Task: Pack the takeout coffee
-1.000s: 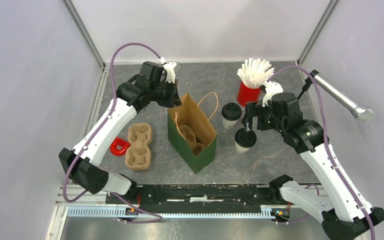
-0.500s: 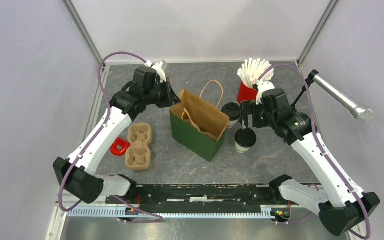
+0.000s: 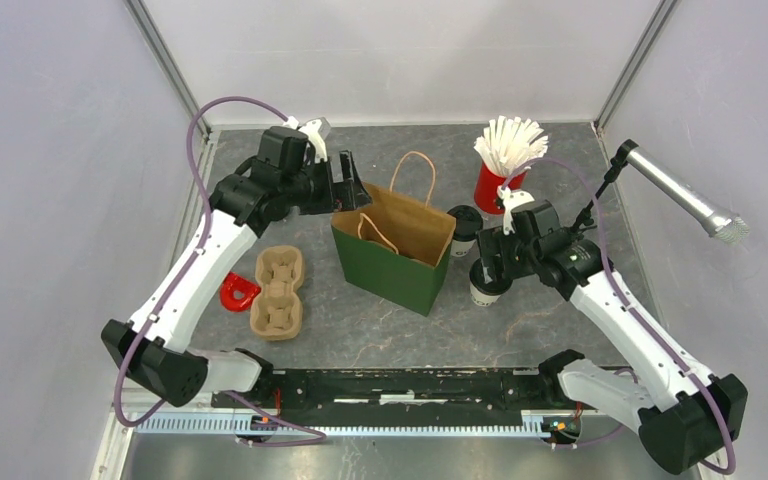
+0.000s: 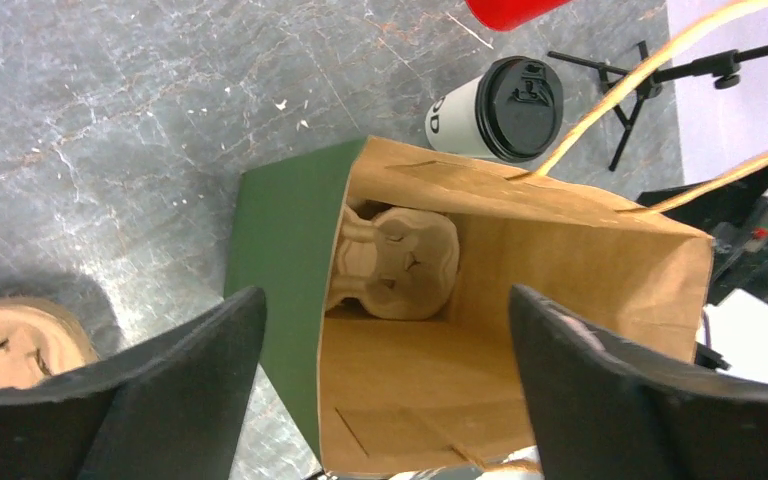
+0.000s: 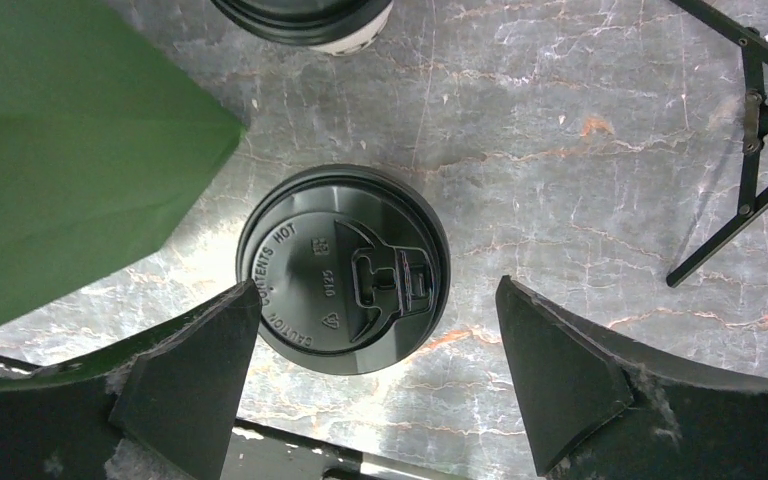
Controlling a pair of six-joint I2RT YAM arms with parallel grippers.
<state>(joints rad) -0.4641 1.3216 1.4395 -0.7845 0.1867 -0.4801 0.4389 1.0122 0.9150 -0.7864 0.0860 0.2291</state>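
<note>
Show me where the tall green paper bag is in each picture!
Top external: the tall green paper bag stands in the middle of the picture.
Left wrist: it fills the centre, seen from above, brown inside.
Right wrist: only a green corner, upper left.
Shared landmark: the white paper cup with a black plastic lid beside the bag.

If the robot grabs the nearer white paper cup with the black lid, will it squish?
Probably, if pinched hard: the white paper cup is only paper. Its black plastic lid likely stiffens the rim. Being tall, it might tip.
</note>
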